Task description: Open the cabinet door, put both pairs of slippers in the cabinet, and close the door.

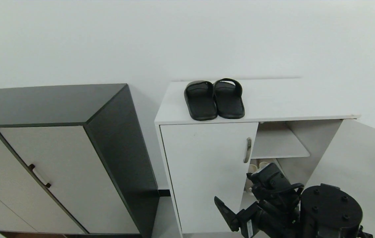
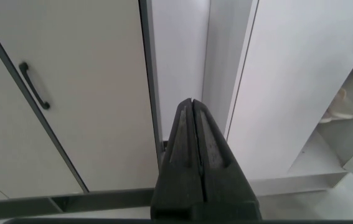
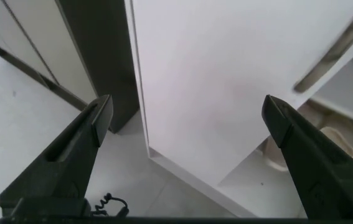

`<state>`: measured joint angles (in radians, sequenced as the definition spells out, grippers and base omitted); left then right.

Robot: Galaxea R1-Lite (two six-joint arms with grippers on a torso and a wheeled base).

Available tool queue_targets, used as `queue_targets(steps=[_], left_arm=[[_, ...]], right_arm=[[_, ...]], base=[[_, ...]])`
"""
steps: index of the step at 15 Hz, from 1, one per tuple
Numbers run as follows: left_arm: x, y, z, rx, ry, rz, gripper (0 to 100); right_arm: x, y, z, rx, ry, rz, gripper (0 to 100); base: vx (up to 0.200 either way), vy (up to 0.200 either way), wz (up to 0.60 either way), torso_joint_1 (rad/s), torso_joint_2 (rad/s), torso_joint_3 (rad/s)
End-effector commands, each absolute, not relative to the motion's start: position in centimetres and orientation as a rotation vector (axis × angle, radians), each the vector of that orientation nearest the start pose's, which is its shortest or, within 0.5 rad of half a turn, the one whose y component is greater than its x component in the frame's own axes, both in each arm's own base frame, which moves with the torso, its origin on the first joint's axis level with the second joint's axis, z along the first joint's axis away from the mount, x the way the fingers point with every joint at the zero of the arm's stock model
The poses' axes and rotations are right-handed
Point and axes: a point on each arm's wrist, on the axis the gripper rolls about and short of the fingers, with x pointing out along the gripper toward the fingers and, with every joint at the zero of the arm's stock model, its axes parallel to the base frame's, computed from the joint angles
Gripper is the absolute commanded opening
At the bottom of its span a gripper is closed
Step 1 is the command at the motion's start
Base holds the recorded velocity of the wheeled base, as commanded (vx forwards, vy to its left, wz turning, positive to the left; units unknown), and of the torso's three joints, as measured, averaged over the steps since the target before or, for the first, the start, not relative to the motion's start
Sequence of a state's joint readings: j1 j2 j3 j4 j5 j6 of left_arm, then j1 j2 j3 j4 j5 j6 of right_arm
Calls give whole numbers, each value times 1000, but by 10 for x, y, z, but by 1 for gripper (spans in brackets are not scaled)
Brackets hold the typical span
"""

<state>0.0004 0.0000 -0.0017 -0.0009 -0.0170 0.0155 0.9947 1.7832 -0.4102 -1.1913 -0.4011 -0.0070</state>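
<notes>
A pair of black slippers (image 1: 214, 99) lies side by side on top of the white cabinet (image 1: 273, 99). The cabinet's right door (image 1: 356, 158) is swung open, and its left door (image 1: 207, 172) with the metal handle (image 1: 247, 150) is closed. A pair of cream slippers (image 1: 256, 165) sits on a lower shelf inside, also seen as a cream slipper (image 3: 338, 144) (image 2: 338, 107). My right gripper (image 1: 237, 190) (image 3: 187, 102) is open, low in front of the closed door's lower part, holding nothing. My left gripper (image 2: 193, 104) is shut and empty, facing the gap between the two cabinets.
A larger cabinet with a black top (image 1: 48, 102) and pale doors stands to the left of the white one, with dark handles (image 2: 34, 85). A narrow gap (image 1: 161, 193) separates the two. An upper shelf (image 1: 276, 142) inside the white cabinet is bare.
</notes>
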Motion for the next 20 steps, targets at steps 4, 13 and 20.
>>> queue_targets(steps=[4,13,20], left_arm=[[-23,0,76,15,0,-17,0],[-23,0,76,15,0,-15,0],[-23,0,76,14,0,-17,0]], right_arm=[[158,219,120,-122,137,577,100],[159,219,123,-130,105,578,100],[166,244,192,104,360,386,100]], base=[[0,0,0,210,-518,-315],[0,0,0,168,-392,-222],[0,0,0,0,0,0]])
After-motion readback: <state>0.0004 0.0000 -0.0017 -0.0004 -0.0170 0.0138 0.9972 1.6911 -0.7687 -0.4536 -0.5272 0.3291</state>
